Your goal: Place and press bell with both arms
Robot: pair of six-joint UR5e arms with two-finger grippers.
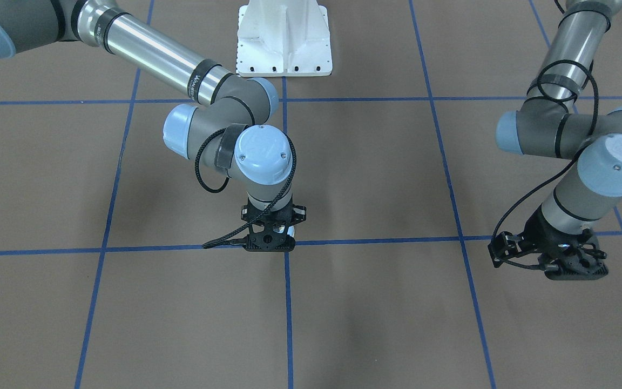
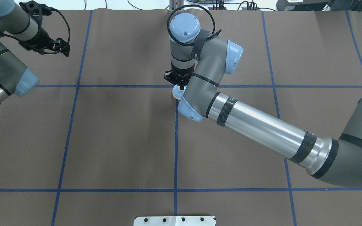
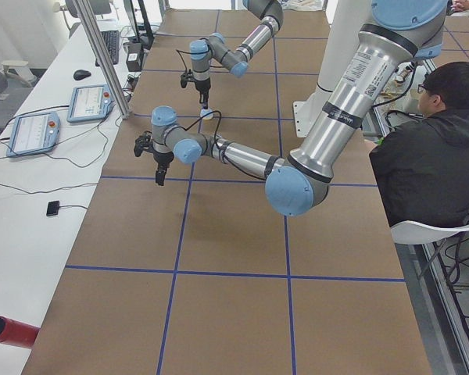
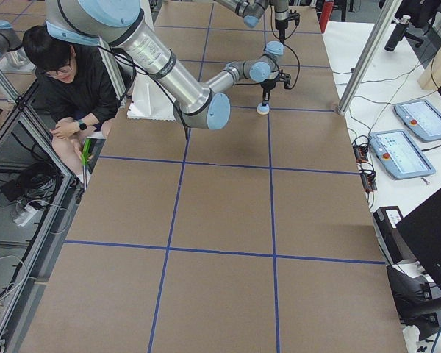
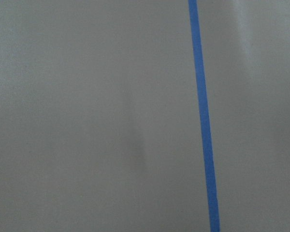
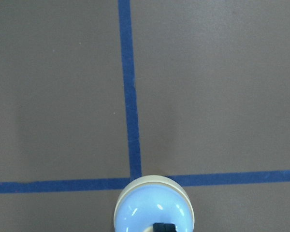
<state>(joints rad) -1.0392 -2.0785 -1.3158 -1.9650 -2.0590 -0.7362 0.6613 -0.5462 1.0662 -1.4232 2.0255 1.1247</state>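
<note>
The bell (image 2: 177, 93), light blue with a cream rim, stands on the brown table at a crossing of blue tape lines. It also shows in the right wrist view (image 6: 152, 205) and small in the side views (image 4: 263, 109) (image 3: 207, 114). My right gripper (image 2: 181, 84) points straight down over it, shut, with its black tip (image 6: 164, 227) on the bell's top where the button lies hidden. In the front view the right gripper (image 1: 269, 246) hides the bell. My left gripper (image 1: 575, 268) hangs off to the side above bare table, apart from the bell, apparently open and empty.
Blue tape lines (image 5: 203, 125) divide the brown table into squares. The white pedestal base (image 1: 284, 40) stands at the robot's side. A person (image 3: 430, 156) sits beside the table. Pendants and cables lie on the white bench (image 4: 408, 143).
</note>
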